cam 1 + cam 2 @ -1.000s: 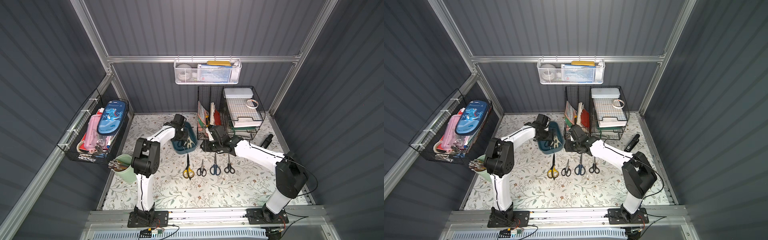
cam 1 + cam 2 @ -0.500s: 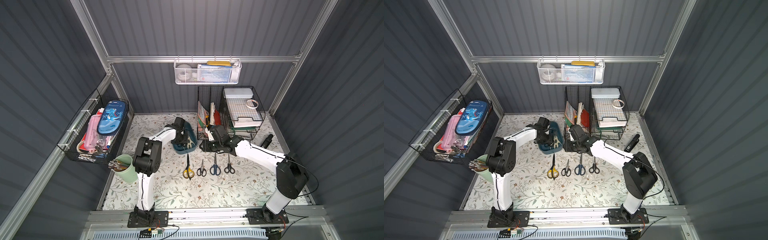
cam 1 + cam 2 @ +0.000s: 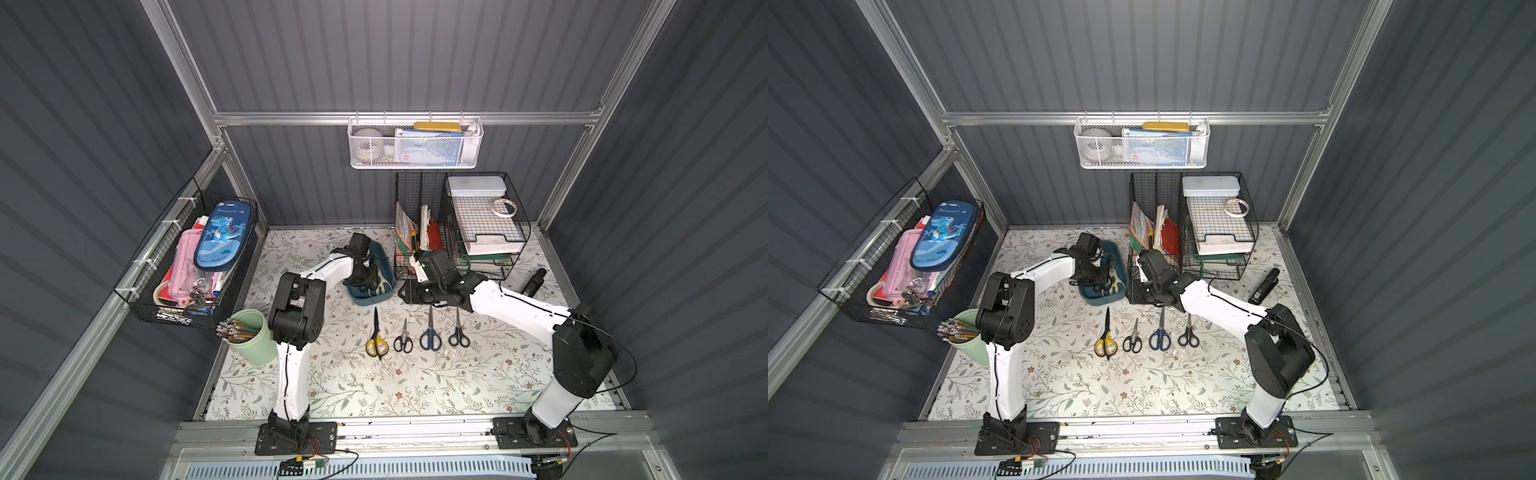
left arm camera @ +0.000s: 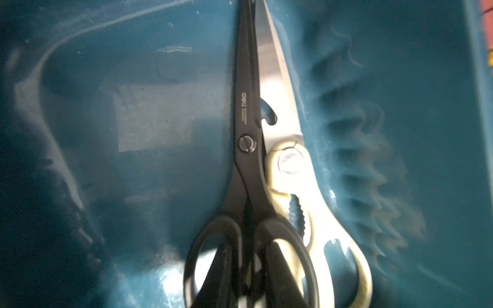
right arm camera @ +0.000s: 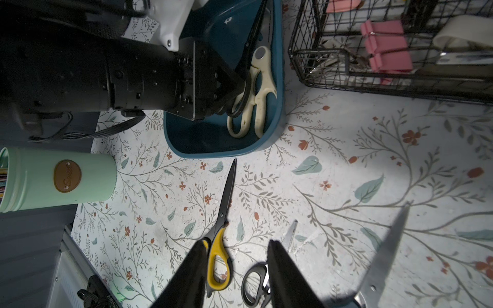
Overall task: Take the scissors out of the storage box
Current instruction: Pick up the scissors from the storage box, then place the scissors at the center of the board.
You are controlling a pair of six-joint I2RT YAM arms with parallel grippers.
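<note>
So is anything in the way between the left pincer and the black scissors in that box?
Nothing visible. The left pincer is right at the handles of the black scissors; cream-handled shears lie alongside, not between.

I read the storage box (image 4: pixel 80 133) from inside: teal floor, one rounded corner wall, and a pale rectangular patch (image 4: pixel 154 117) on the floor. Two pairs of scissors lie side by side, touching, blades pointing the same way. The black pair (image 4: pixel 246 160) has dark blades, small pale lettering and a round pivot screw. Its two handle loops sit blurred at the frame edge. The cream-handled pair (image 4: pixel 290 170) lies partly under the black pair, close against the box wall. Its steel blade carries a hooked notch, and a toothed section shows between its handles. The wall beside it shows a rippled reflection.
</note>
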